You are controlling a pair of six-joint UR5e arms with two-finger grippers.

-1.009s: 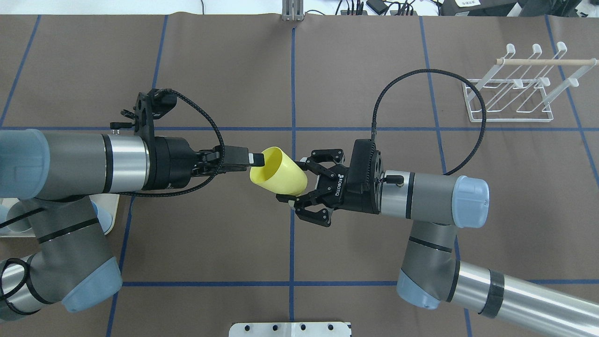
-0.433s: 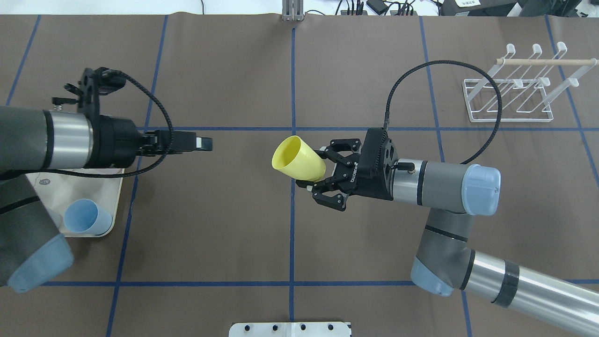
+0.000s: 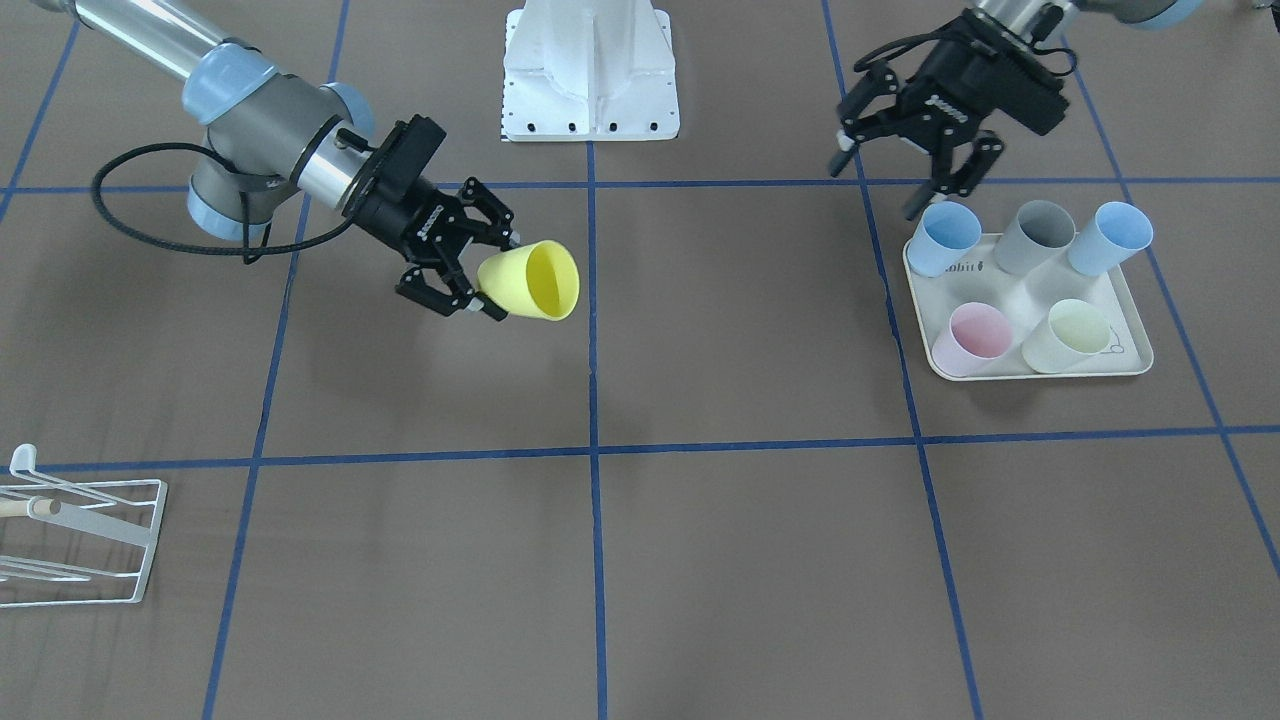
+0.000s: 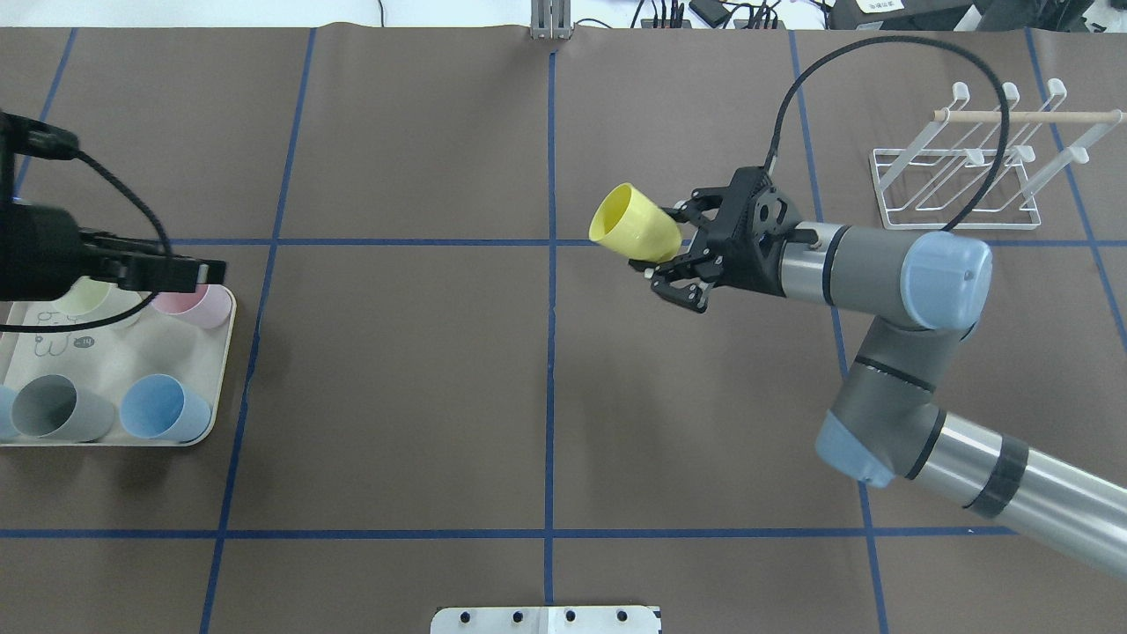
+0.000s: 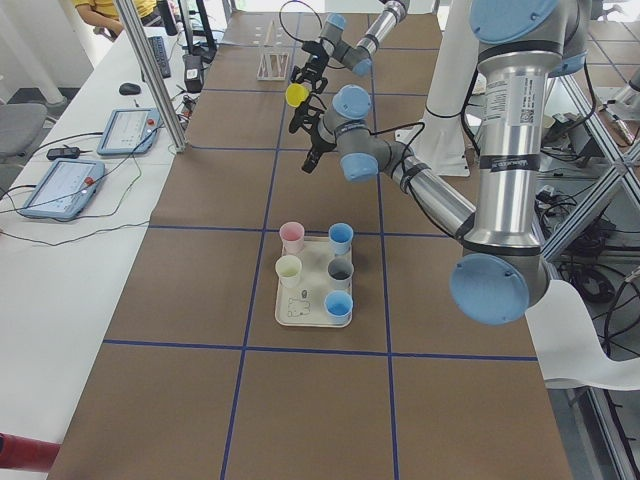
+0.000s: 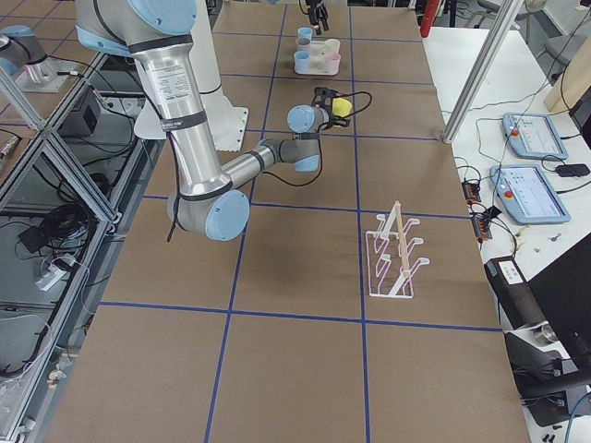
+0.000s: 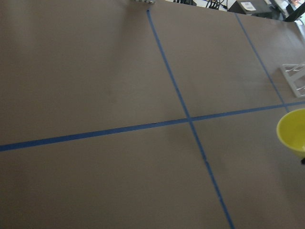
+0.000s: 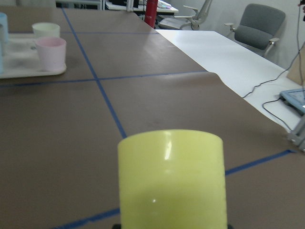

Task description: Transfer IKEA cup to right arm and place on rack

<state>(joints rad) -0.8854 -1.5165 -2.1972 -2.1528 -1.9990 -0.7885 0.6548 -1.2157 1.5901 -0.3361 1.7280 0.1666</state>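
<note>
The yellow IKEA cup (image 4: 632, 221) lies sideways in the air, gripped at its base by my right gripper (image 4: 666, 249), which is shut on it, mouth pointing away from the wrist. It also shows in the front view (image 3: 535, 280) and fills the right wrist view (image 8: 171, 176). The white wire rack (image 4: 964, 167) with a wooden dowel stands at the far right, beyond the right arm, and at the front view's lower left (image 3: 80, 540). My left gripper (image 3: 878, 190) is open and empty, hovering at the edge of the cup tray.
A cream tray (image 4: 132, 352) at the left holds several pastel cups, also seen in the front view (image 3: 1020, 300). The white robot base plate (image 3: 590, 70) sits at the table's near middle. Blue tape lines grid the brown table.
The left gripper let go of the cup's rim and pulled back left over the tray. The right gripper closed on the cup and carried it away, forward and right toward the rack.
</note>
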